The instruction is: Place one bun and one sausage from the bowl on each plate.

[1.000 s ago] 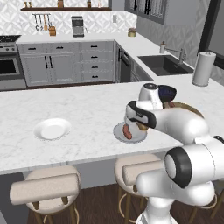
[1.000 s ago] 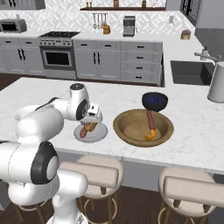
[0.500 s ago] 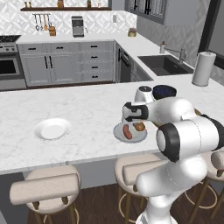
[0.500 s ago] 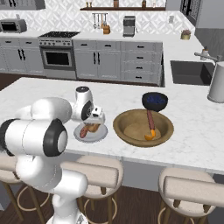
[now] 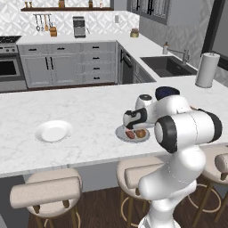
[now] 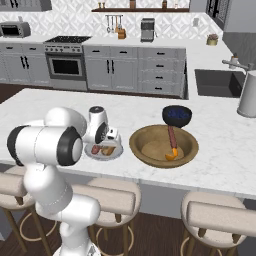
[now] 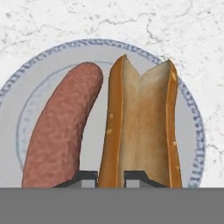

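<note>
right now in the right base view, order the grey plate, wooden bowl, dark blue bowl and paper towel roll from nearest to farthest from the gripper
1. Grey plate: right beneath the gripper, holding a sausage and a bun.
2. Wooden bowl: next along the counter, to the right in this view.
3. Dark blue bowl: behind the wooden bowl.
4. Paper towel roll: at the far right, by the sink.
</note>
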Controlling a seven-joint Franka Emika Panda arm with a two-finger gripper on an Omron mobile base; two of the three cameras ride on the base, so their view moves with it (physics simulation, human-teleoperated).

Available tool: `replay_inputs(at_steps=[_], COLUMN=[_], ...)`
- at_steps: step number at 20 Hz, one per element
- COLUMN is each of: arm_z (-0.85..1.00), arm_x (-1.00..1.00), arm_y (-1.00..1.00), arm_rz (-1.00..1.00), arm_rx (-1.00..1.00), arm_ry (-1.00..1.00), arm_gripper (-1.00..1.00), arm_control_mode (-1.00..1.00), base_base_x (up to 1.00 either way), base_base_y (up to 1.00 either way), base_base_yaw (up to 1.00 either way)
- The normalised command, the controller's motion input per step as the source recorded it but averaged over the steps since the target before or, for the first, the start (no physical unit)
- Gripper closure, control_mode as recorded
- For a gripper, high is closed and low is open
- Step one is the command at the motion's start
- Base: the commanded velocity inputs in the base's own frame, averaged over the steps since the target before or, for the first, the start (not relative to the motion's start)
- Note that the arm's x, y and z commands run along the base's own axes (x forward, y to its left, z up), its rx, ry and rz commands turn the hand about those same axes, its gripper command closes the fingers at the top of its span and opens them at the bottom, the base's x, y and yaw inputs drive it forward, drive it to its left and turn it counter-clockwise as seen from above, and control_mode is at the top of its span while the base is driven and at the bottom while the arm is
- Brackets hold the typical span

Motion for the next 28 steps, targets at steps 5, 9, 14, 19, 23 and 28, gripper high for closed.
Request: replay_inputs(at_steps=[5, 9, 14, 19, 23, 28], arm_z=[-0.02, 0.01, 0.51, 0.72, 0.84, 0.45], arm_x=[0.16, -0.01, -0.37, -0.47, -0.19, 0.12], arm_y=[0.00, 0.00, 0.00, -0.08, -0.26, -0.51], arm_rz=[0.00, 0.00, 0.00, 0.00, 0.00, 0.00], arm_rx=[0.00, 0.00, 0.00, 0.00, 0.00, 0.00], arm_ry=[-0.03, -0.03, -0.10, -0.06, -0.02, 0.00], arm_gripper=[-1.00, -1.00, -1.00, -1.00, -1.00, -1.00], arm_control_mode=[-1.00, -1.00, -1.00, -1.00, -1.00, -1.00], base_base_x=[0.00, 0.00, 0.00, 0.00, 0.00, 0.00], base_base_y=[0.00, 0.00, 0.00, 0.00, 0.00, 0.00], base_base_yaw=[0.00, 0.00, 0.00, 0.00, 0.00, 0.00])
